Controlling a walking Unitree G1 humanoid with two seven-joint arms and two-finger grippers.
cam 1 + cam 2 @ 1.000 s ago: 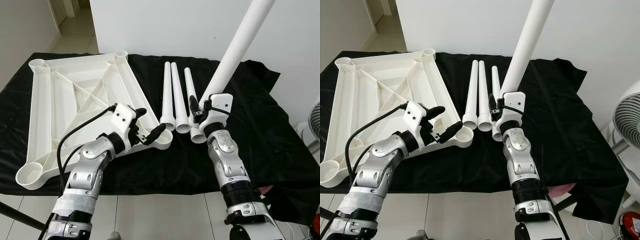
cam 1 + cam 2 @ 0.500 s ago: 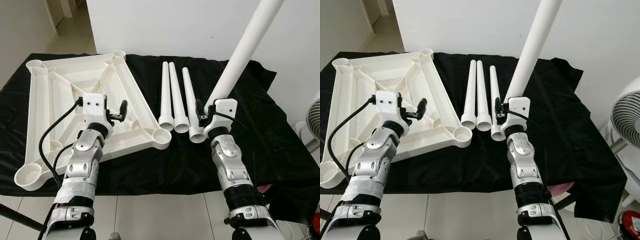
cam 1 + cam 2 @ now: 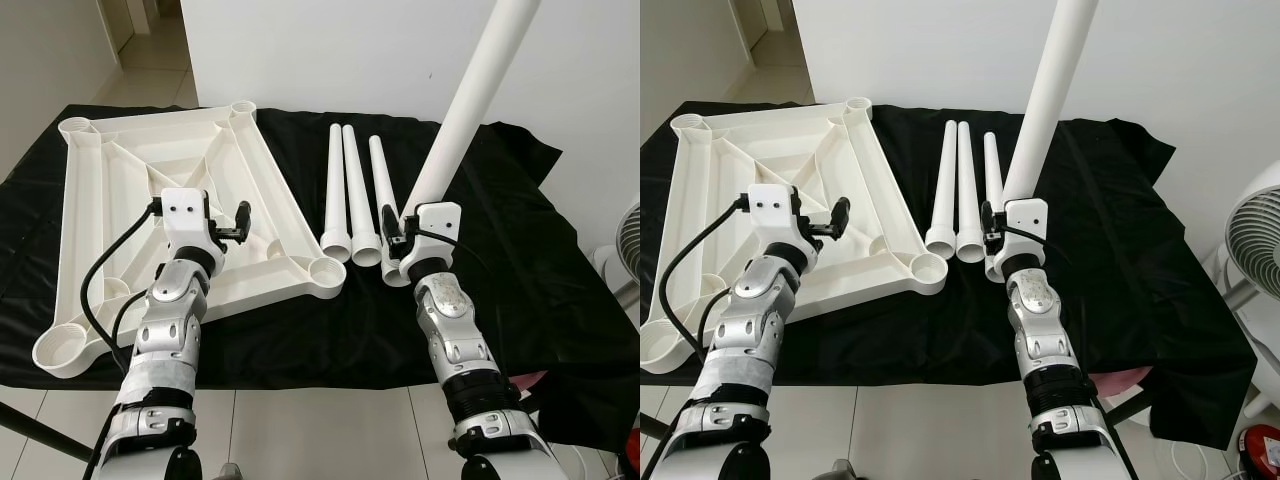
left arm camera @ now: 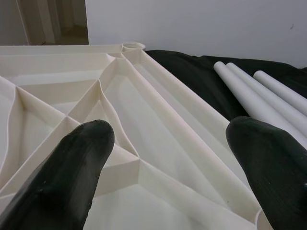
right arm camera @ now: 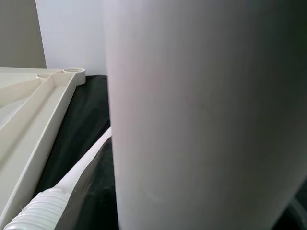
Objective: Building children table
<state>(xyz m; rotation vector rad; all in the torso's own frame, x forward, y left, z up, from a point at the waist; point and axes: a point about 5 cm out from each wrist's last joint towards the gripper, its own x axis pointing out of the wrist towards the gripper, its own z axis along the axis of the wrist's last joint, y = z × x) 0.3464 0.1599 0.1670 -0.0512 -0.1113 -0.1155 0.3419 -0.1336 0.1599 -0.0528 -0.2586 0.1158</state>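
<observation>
- I am holding one white table leg (image 3: 470, 110) in the right gripper (image 3: 398, 232); its fingers are pinching the leg near the lower end, and the leg is rising steeply up and away over the black cloth (image 3: 560, 270).
- I am hovering the left gripper (image 4: 168, 158) over the upturned white tabletop (image 3: 120, 190), fingers spread wide with nothing between them — they are not touching the ribs below.
- Three more legs (image 3: 350, 190) are lying side by side on the cloth, between the tabletop and the held leg.
- I am judging the step in hand to be seating the held leg in the near corner socket (image 3: 324, 272), which is lying just beside the ends of the resting legs.
- To do this well, I am advising bringing the leg closer to vertical before lowering, centring its end over the round socket.
- I am also advising pressing the left gripper on the tabletop rim near that socket — the light plastic may slide on the cloth under a push.
</observation>
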